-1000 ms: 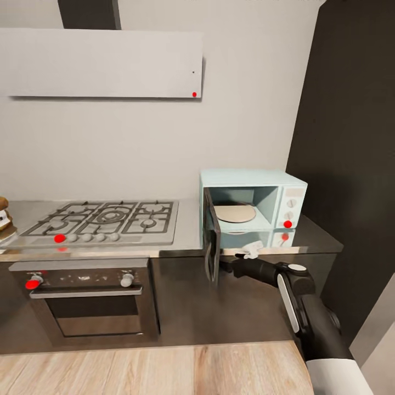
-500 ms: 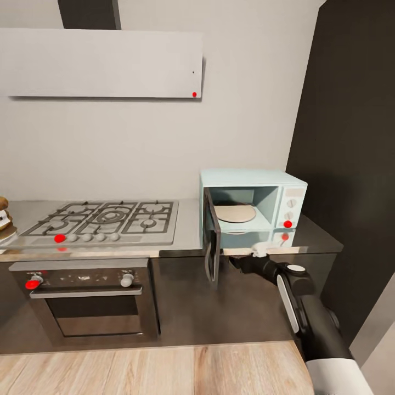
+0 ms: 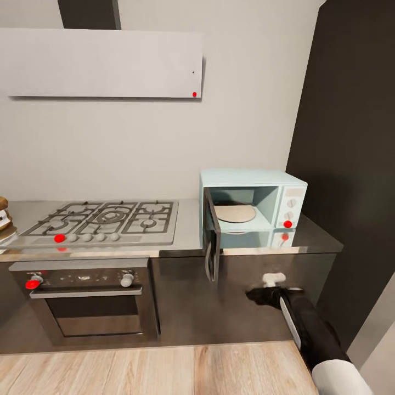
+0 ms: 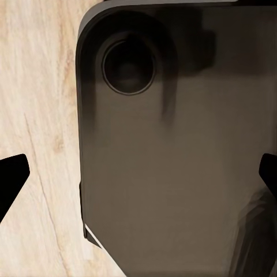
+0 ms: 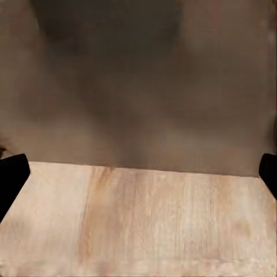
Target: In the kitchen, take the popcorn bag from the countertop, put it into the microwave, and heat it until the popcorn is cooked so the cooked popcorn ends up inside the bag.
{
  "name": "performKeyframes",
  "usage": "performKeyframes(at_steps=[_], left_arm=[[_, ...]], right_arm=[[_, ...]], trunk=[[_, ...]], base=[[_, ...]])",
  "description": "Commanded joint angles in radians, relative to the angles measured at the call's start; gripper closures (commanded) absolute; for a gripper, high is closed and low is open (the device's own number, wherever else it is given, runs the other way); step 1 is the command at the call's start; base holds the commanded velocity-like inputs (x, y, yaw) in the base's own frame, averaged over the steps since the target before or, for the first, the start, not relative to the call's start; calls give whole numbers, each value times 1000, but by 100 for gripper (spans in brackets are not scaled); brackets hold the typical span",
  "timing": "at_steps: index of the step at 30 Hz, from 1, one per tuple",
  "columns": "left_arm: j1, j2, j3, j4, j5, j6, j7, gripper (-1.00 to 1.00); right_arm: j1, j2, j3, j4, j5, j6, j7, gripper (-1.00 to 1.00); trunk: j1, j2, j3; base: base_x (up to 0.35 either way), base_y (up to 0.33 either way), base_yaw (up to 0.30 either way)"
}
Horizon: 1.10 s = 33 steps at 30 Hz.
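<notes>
The right claw has dropped from the tabletop edge to the dark cabinet front, fingers spread wide, empty. The microwave sits open on the tabletop.

At the steel-grey countertop's left end, your head view cut off a squat tan-brown object. Your black right gripper's fingers faced away; their spacing could not be told.
</notes>
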Motion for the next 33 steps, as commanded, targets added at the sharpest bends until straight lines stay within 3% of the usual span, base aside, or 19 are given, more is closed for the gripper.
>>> performKeyframes(at_steps=[1,5,8,9,10,14,21,33], left_arm=[[0,0,1,0,3,-1,0,-100],[0,0,2,0,4,-1,0,-100],[0,0,3,0,4,-1,0,-100],[0,0,3,0,4,-1,0,-100],[0,0,3,0,4,-1,0,-100],[0,2,4,0,4,-1,0,-100],[0,3,4,0,5,-1,1,-100],[0,0,4,0,6,-1,3,-100]], right_arm=[[27,-33,-2,87,19,2,-7,-100],[78,-68,-3,345,24,-72,-22,-100],[90,-98,-3,793,24,-318,-24,-100],[87,-103,-2,954,25,-431,-24,-100],[84,-104,-1,1006,24,-497,-25,-100],[154,-98,0,1058,18,-592,-50,-100],[283,-87,-2,1064,15,-774,-64,-100],[300,-86,2,1064,23,-790,-83,-100]], trunk=[[0,-1,-1],[0,-1,-1],[0,-1,-1],[0,-1,-1],[0,-1,-1],[0,-1,-1],[0,-1,-1],[0,-1,-1]], base=[[0,0,0],[0,0,0],[0,0,0],[0,0,0],[0,0,0],[0,0,0],[0,0,0],[0,0,0]])
